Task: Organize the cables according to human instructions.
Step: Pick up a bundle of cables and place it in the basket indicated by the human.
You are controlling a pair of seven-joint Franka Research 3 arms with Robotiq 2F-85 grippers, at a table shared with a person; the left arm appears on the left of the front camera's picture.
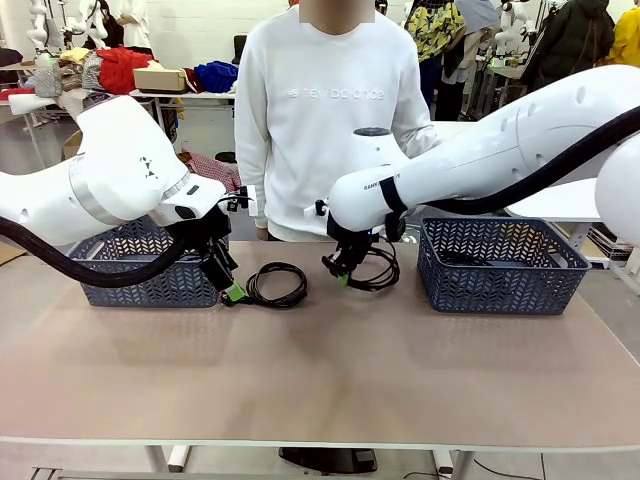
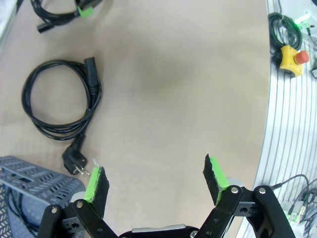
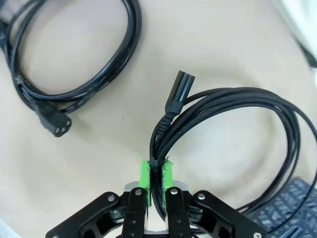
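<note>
Site is a robotics lab: white left arm (image 1: 100, 185) & right arm (image 1: 500, 150) at bench (image 1: 320, 370); e-stop button (image 2: 292, 58) on alu. rail (image 2: 292, 129); clothing piles (image 1: 120, 68) on far tables (image 1: 205, 97).

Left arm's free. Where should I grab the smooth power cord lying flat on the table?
Probably the plain arc of the power cord opposite its plugs, coming straight down with the open left gripper: the coil lies flat and its strands run bundled there.

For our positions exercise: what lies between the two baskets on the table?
In the front view: the open left tool, a coiled power cable, and the right tool shut on a braided cable.
</note>
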